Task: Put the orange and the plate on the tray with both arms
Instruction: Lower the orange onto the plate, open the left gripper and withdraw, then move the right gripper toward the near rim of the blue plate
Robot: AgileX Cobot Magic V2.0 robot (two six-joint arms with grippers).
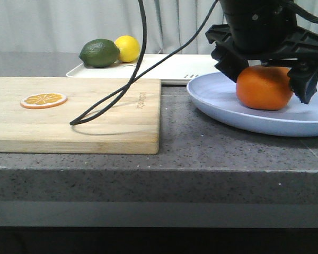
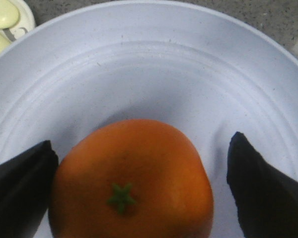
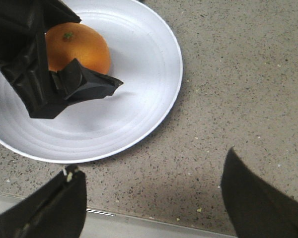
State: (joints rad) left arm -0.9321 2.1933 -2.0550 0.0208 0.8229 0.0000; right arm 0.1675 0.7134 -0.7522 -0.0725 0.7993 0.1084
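Orange (image 1: 264,87) sits inside the pale lavender-blue plate (image 1: 222,106), green stem star facing up in the left wrist view, where the fruit (image 2: 131,181) fills the lower middle of the plate's ringed surface (image 2: 154,64). The left claw (image 1: 265,71) hangs over it from above with its two black fingers spread to either side of the fruit; one finger (image 2: 20,193) is right against the orange's side, the other (image 2: 265,191) stands a little apart from it with bare plate between, so the claw is released and not clamped on anything.

The plate rests on the speckled grey desk (image 1: 175,153), on the right side of the front view, just in front of the white tray (image 1: 169,69); whether its far rim touches the tray cannot be told. On the tray's left end lie a green lime (image 1: 99,53) and a yellow lemon (image 1: 127,48), touching each other. A wooden cutting board (image 1: 95,127) lies to the left of the plate with a thin orange slice (image 1: 43,99) flat on it, and a black cable (image 1: 122,90) droops over the board.

The right claw (image 3: 154,198) hovers over bare desk near the plate's edge (image 3: 159,114), its fingers wide apart and empty; its camera shows the left arm's dark fingers over the orange (image 3: 82,47)
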